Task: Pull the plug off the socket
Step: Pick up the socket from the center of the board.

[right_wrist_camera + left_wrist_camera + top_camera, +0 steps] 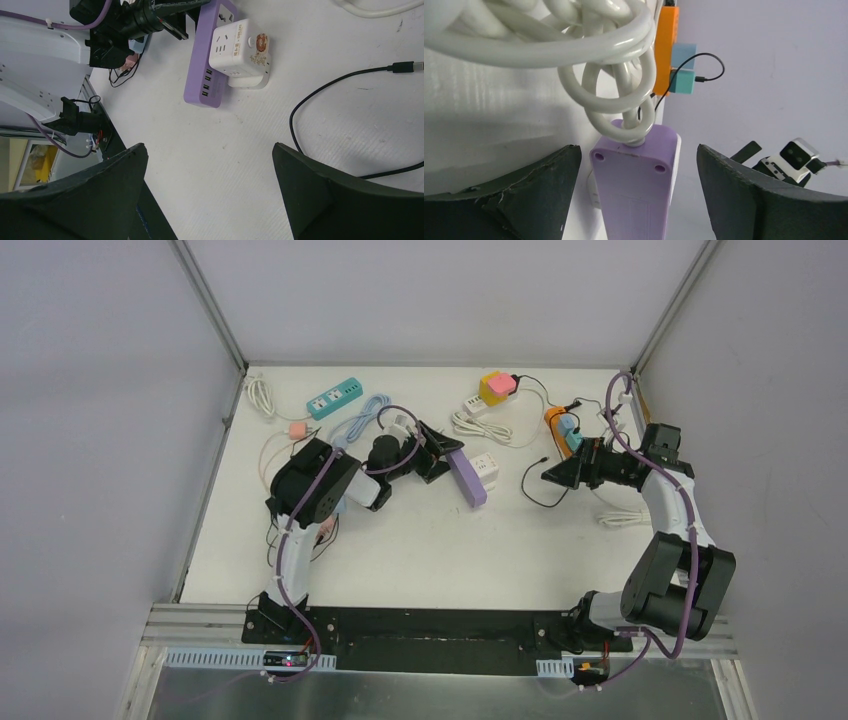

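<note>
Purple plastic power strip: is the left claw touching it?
Apart. The left wrist view shows the purple plastic power strip lying between the left claw's black fingers, with a clear gap on each side.

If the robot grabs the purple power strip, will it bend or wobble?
The purple power strip looks like hard plastic, so it probably stays stiff. Its thick white cord lies in loops, so that likely flops and drags. The white cube plug sticks out one side, so the strip may tip that way.
</note>
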Available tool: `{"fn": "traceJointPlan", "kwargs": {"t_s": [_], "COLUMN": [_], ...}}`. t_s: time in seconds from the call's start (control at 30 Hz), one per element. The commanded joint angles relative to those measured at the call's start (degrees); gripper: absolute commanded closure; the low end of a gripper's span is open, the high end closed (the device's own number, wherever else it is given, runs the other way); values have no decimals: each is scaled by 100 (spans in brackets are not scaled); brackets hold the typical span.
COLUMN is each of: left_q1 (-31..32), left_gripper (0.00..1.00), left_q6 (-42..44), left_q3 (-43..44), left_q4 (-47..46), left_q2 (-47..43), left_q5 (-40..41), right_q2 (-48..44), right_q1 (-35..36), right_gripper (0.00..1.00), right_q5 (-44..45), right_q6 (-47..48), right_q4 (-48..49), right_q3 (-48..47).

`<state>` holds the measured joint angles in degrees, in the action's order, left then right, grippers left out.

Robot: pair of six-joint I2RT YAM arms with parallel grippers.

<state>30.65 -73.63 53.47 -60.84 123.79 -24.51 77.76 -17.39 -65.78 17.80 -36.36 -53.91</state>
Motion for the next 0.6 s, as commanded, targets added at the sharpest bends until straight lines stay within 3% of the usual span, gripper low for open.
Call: {"fn": "traceJointPlan", "kwargs": {"t_s": [0.0,0.57], "left_q1": [27,164], "left_gripper": [12,21], "left_q6": [-199,-117], "left_q3": [141,338], "left_q4": [-646,-1132], "left_q2": [291,609], "left_q5": [-21,-27], "right_q2": [53,221], "right_q1": [-28,-28], "right_gripper": [0,0], "right_q5": [-181,-120], "right_q6": [206,324], "right_q4": [-2,-115], "right_q3": [-85,-142]}}
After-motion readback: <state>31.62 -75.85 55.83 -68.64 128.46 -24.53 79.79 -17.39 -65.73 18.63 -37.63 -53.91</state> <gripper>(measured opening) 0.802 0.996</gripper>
